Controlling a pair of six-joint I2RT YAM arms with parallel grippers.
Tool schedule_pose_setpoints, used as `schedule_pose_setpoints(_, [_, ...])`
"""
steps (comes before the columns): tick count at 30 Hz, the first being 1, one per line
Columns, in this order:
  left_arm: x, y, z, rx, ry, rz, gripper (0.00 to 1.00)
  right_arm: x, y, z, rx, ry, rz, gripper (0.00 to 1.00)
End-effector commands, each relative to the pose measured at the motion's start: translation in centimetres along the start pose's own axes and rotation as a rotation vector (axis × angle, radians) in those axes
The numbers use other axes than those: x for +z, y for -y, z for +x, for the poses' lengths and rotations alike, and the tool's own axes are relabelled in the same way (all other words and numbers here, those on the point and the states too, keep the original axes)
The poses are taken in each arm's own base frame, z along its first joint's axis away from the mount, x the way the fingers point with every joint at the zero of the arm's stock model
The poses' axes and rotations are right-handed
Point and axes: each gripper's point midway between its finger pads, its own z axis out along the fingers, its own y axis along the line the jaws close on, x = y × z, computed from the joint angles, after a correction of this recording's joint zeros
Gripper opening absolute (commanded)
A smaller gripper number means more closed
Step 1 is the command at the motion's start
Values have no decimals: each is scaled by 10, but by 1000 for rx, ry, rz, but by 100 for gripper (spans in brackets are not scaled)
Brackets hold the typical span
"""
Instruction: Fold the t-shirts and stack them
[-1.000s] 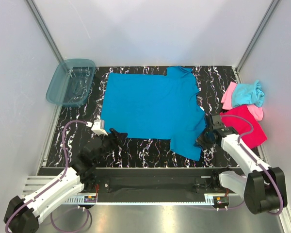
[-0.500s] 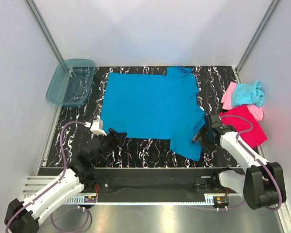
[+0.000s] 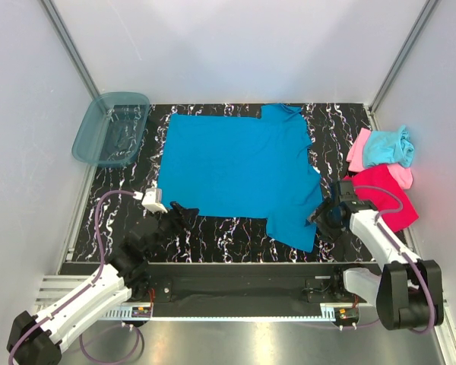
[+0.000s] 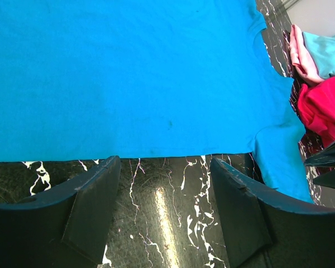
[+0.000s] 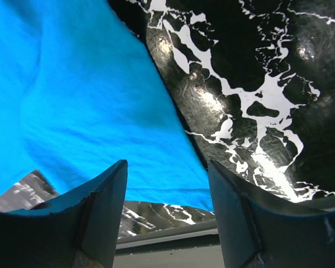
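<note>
Blue t-shirt [image 3: 239, 171]: matte, soft cloth spread flat and almost free of wrinkles over the middle of the table [image 3: 235, 232], a glossy black slab veined with white. The neck opening faces the table's right edge. One sleeve reaches the far edge; the other juts toward the near-right corner. The shirt's long near side runs straight, roughly parallel to the table's near edge, leaving a bare strip of marbled surface along that edge.

Left gripper [image 4: 163, 167]: dark, wedge-shaped fingers set wide apart with nothing between them, above the bare strip just short of the shirt's near side and not touching it.

Right gripper [image 5: 167, 167]: fingers likewise spread wide, holding nothing, beside the near-right sleeve. In the right wrist view the sleeve's hem lies below and between the fingertips, with gently rumpled cloth to one side and bare table to the other.

Magenta t-shirt [image 3: 384, 196]: loosely laid at the right edge. Beyond it, toward the far-right corner, a crumpled aqua t-shirt [image 3: 387, 146] rests on a pink t-shirt [image 3: 359, 148]. A narrow bare lane separates this heap from the blue shirt.

Bin [image 3: 110, 129]: translucent teal plastic, a rounded rectangle, at the far-left corner, apart from the shirt
</note>
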Motion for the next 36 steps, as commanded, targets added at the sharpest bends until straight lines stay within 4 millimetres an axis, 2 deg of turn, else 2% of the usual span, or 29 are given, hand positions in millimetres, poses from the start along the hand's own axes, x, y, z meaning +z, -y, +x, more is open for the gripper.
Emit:
schedule_pose_setpoints(1, [0,10,-13,-14,46,35,70,-7,-10,-2,1,-5,-110,66])
schedule_pose_setpoints(6, [0,10,-12,-14,42,38,71,-8,-17,4,36,-39,-194,66])
schedule_pose_setpoints(11, [0,11,-13,-15,45,38,71,-9,-20,13,56,-99,-206,63])
schedule_pose_setpoints(16, [-1,11,-14,-16,51,39,71,-9,-5,18,78,-124,-116,63])
schedule_pose_setpoints(18, [-1,10,-15,-16,54,34,71,-10,4,14,58,-99,-67,63])
schedule_pose_setpoints(19, [-2,10,-16,-17,59,35,71,-10,7,6,88,-77,-61,63])
schedule_pose_setpoints(30, [-3,12,-17,-22,64,49,71,-7,10,6,72,-91,-41,66])
schedule_pose_setpoints(33, [-3,12,-18,-22,66,51,71,-6,9,5,73,-101,-31,62])
schedule_pose_setpoints(36, [-3,12,-18,-23,70,48,71,-5,9,3,74,-106,-24,52])
